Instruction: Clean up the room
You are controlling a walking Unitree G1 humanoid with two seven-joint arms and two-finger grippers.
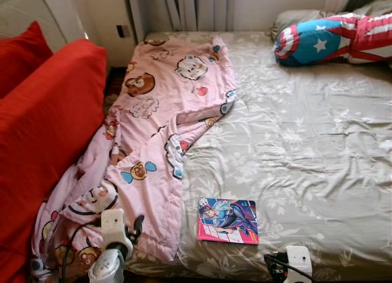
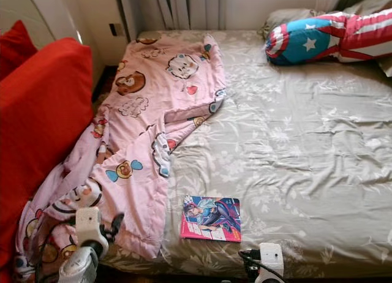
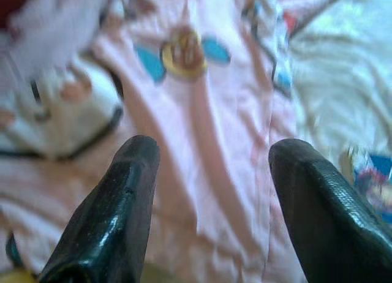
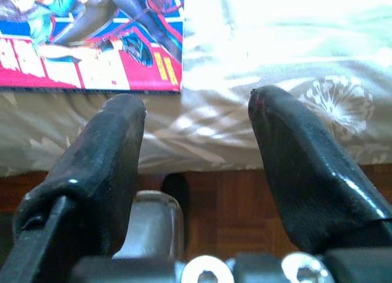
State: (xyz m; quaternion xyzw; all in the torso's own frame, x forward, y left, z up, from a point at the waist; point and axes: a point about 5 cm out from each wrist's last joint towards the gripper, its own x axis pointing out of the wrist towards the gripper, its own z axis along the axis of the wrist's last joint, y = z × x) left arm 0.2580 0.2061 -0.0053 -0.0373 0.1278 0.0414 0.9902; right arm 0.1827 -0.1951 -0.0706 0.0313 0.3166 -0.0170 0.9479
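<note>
Bed (image 1: 318, 130): partly covered over its grey floral sheet, reaching from 12 down to 6 o'clock.
Blanket (image 1: 159, 124): lying crumpled, long axis running from 12 toward 7 o'clock, spilling off the edge.
Magazine (image 1: 227, 220): lying flat near the foot edge.
Left gripper (image 3: 208, 173): hovering over the blanket's lower end, fingers spread wide, holding nothing.
Right gripper (image 4: 196, 142): gaping empty at the bed's edge, magazine at its 11 o'clock — looking the nearer arm.

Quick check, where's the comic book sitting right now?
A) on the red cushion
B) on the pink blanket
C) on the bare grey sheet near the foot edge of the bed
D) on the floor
C: the comic book lies flat on the grey floral sheet, just beside the pink blanket and near the bed's front edge.
</note>
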